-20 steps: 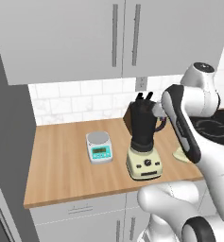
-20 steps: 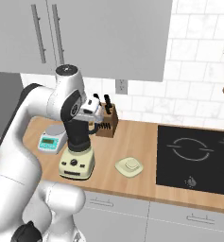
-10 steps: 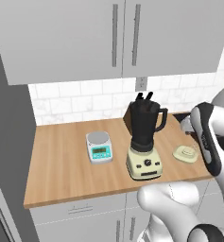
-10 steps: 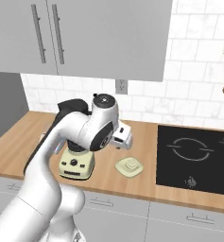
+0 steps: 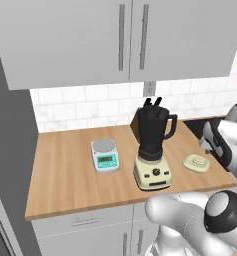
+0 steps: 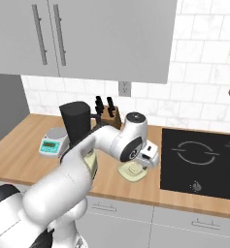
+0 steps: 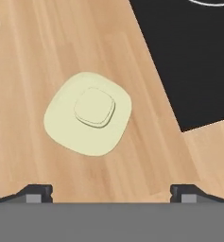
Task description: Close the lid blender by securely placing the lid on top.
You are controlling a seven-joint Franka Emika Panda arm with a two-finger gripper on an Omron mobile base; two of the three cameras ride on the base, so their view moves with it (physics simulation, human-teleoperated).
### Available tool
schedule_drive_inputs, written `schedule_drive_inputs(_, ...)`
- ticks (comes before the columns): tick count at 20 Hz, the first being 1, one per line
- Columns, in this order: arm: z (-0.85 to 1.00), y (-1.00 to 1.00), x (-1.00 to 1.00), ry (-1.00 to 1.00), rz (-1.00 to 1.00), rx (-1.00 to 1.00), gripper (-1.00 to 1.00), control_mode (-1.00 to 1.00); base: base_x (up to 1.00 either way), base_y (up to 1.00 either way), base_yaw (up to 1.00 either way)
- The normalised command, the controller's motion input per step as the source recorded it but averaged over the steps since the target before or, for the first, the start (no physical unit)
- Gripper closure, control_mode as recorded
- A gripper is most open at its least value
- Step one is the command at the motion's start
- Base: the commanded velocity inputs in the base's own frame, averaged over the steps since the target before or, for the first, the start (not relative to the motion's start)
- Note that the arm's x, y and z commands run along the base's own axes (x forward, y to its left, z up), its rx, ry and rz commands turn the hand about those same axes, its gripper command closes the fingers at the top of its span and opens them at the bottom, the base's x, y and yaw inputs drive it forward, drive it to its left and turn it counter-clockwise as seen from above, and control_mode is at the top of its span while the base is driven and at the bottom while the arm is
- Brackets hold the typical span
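Observation:
The blender [image 5: 153, 148] stands on the wooden counter, a dark jar with an open mouth on a cream-yellow base; the arm partly covers it in the right base view, where its jar [image 6: 74, 123] shows. The lid [image 7: 88, 113], a pale cream-yellow cap with a raised knob, lies flat on the counter to the blender's right [image 5: 196, 162], near the cooktop [image 6: 132, 170]. My gripper [image 7: 112, 191] hangs open above the lid, looking straight down, nothing between its fingertips [image 7: 36, 193]. The hand [image 6: 148, 156] sits just over the lid.
A white-and-teal scale [image 5: 105, 155] sits left of the blender. A knife block [image 6: 111, 116] stands behind it by the tiled wall. The black cooktop [image 6: 204, 160] begins right of the lid. Cabinets hang overhead.
The arm has swung from the blender jar rightward and down, and now hovers over the lid. The lid and blender have not moved.

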Motion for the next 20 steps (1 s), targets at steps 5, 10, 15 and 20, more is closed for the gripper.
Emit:
schedule_drive_inputs(5, -0.62, -0.09, 0.35, 0.05, -0.01, 0.00, -1.00, -1.00, 0.00, 0.00, 0.00)
schedule_drive_inputs(10, -0.35, 0.10, 0.02, 0.00, -0.01, 0.00, -1.00, -1.00, 0.00, 0.00, 0.00)
schedule_drive_inputs(15, -0.24, 0.20, 0.08, -0.04, 0.00, 0.00, -1.00, -1.00, 0.00, 0.00, 0.00)
schedule_drive_inputs(20, -0.02, 0.05, 0.25, -0.05, 0.00, 0.00, -1.00, -1.00, 0.00, 0.00, 0.00)
